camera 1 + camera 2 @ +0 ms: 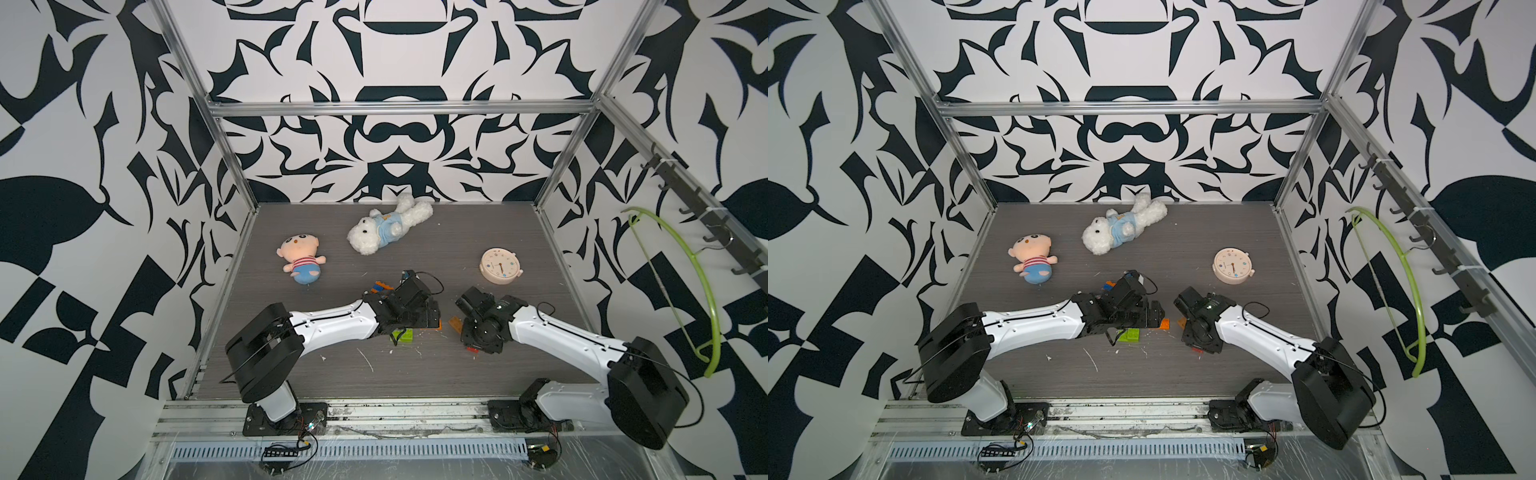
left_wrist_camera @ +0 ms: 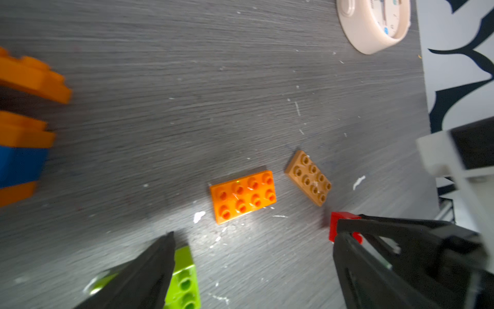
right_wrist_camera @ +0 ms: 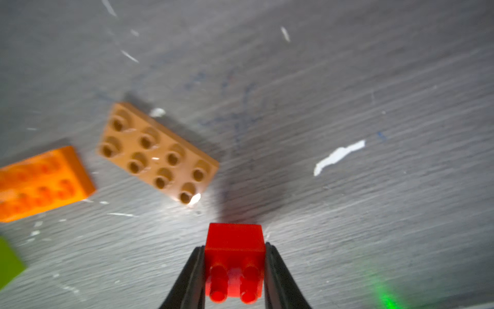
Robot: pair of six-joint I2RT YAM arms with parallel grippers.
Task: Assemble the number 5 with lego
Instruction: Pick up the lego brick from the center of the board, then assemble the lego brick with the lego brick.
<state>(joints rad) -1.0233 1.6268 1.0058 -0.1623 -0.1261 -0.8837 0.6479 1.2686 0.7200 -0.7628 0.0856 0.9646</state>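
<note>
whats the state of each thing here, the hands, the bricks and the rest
right hand: shut on small red studded plastic brick
left hand: open, empty
flat orange studded plastic plate: loose, studs up
flat tan studded plastic plate: loose, studs up
green studded plastic brick: loose, partly hidden by left hand
orange and blue plastic brick cluster: stacked together
round beige clock: lying face up
</note>
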